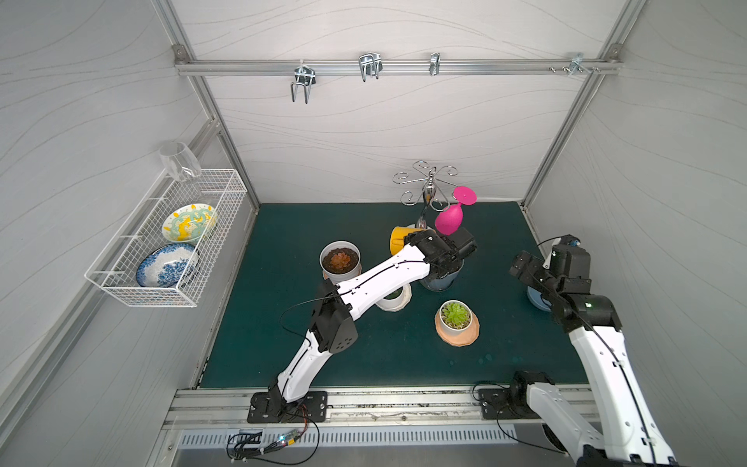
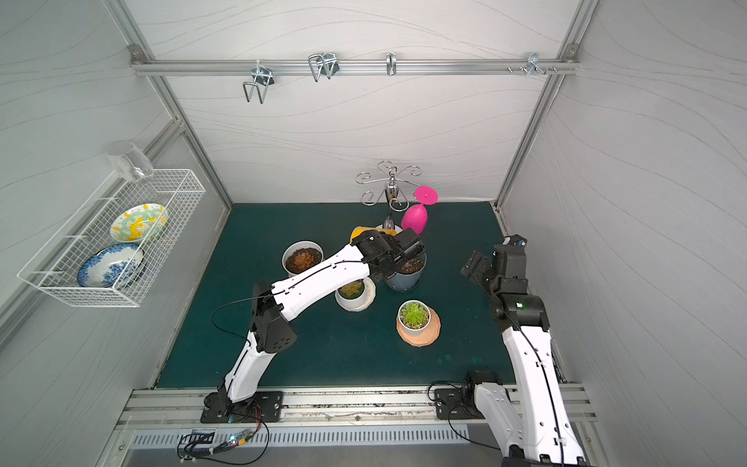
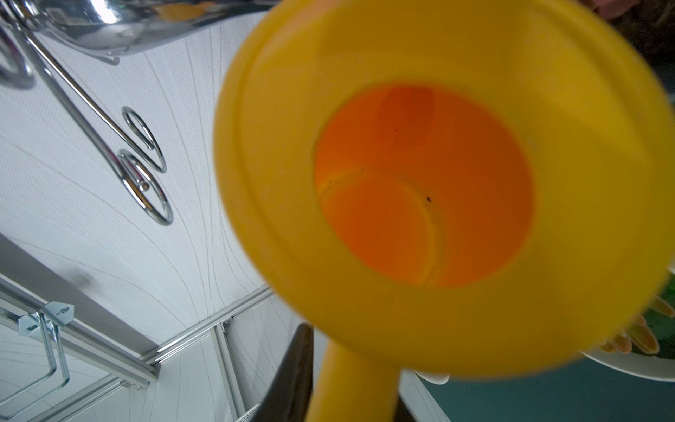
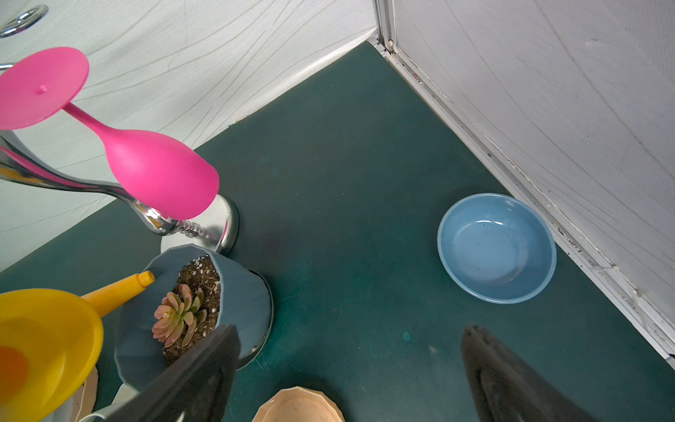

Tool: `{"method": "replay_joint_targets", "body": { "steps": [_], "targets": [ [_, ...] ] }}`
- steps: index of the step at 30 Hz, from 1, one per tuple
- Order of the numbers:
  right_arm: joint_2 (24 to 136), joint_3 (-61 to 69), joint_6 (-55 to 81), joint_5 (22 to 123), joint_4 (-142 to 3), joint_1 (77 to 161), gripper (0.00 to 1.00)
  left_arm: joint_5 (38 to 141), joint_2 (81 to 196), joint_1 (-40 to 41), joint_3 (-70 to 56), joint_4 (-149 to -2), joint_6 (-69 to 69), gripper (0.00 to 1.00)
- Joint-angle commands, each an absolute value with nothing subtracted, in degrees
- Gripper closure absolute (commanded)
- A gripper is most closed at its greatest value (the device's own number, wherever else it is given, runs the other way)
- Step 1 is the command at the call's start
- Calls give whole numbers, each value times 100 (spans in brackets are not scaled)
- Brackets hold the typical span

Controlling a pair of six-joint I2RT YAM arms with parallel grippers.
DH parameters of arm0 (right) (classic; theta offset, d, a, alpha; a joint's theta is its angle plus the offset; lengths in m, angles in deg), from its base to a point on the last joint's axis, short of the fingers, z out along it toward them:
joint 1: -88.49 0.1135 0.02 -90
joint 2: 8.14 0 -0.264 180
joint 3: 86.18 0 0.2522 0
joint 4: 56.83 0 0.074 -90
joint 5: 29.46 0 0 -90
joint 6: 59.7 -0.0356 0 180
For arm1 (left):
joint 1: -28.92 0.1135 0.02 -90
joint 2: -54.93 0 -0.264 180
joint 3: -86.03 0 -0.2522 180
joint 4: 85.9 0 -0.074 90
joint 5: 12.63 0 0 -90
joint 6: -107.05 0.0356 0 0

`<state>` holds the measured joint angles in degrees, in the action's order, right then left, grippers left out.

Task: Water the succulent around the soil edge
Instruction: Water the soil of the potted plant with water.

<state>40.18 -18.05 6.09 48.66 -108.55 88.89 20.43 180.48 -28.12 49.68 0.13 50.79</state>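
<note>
Now my left pincer (image 3: 347, 394) grips the yellow plastic watering can (image 4: 47, 329), spout at the rim of the grey-blue faceted pot (image 4: 241, 303), far centre, holding the pink rosette succulent (image 4: 179, 316); my right pincer (image 4: 347, 365) gapes open.

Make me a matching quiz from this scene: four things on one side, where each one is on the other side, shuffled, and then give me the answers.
Things
1. yellow watering can
2. pink glass
3. blue bowl
4. green succulent

Places
A. empty, standing on the green mat
B. in the white pot on the peach saucer
C. in the left gripper, spout by the blue-grey pot rim
D. hanging upside down from the chrome rack

Pairs: 1-C, 2-D, 3-A, 4-B
</note>
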Motion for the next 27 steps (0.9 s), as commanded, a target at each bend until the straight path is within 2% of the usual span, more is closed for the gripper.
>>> {"method": "replay_joint_targets", "body": {
  "steps": [1,27],
  "targets": [
    [3949,-1661,558,4887,-10865,8865,1,1783,17729,-2787,4942,96,4862,100],
    [3880,-1661,556,4894,-10903,8840,1,1560,17212,-3244,4116,800,3990,100]
  ]
}}
